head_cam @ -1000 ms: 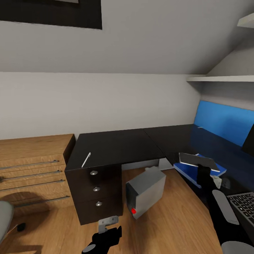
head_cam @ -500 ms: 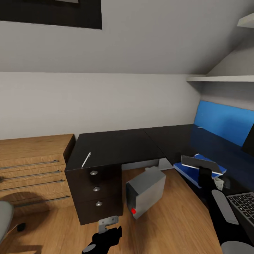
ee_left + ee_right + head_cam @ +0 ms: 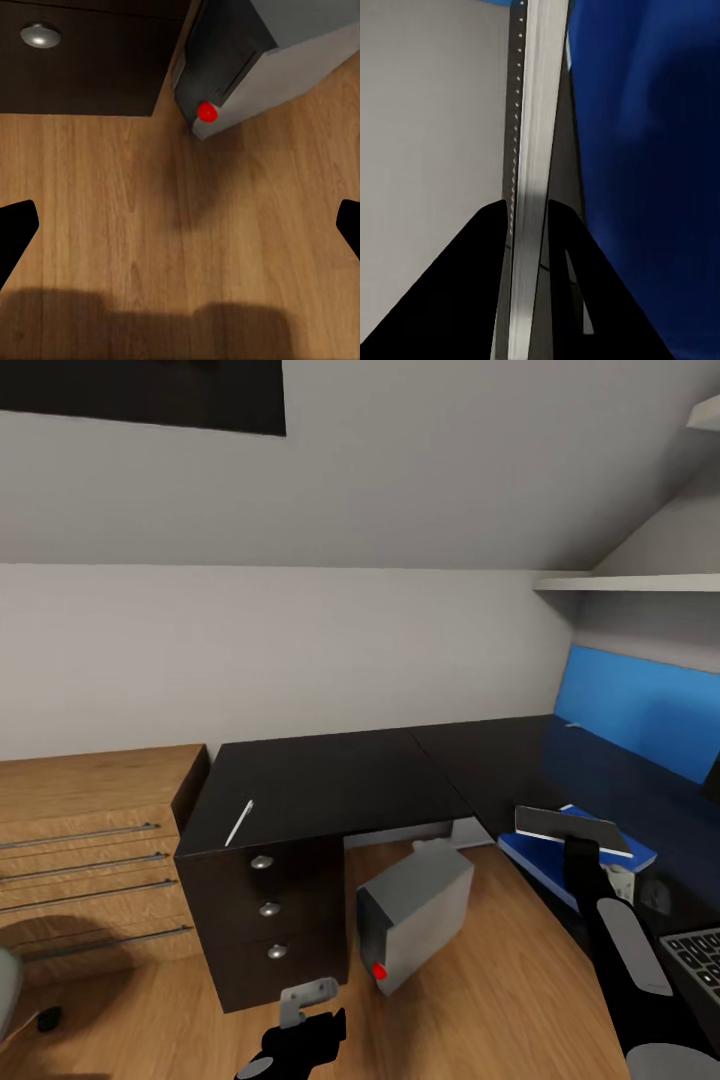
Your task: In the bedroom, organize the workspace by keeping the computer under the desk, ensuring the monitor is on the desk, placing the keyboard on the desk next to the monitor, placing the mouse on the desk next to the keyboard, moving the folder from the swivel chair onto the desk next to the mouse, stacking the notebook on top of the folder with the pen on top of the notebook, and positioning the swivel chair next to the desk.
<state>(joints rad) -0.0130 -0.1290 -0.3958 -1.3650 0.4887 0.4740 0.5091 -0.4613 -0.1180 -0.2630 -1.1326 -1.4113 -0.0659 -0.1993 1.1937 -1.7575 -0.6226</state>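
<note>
One thin edge is all your right gripper [image 3: 578,847] pinches of the notebook [image 3: 570,828], held just above the folder [image 3: 585,852]; a tilt could slide it off. Left wrist view: your left gripper [image 3: 180,225], spread, hangs above floor near the computer [image 3: 247,60]. Right wrist view: fingers [image 3: 484,247] clamp the notebook's edge [image 3: 534,150].

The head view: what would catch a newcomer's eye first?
Probably the right gripper holding a thin grey notebook just above the bright blue folder on the glossy black desk. Next, the grey computer, tilted on the wooden floor beside the desk's drawers, and a white pen near the desk's left edge.
</note>
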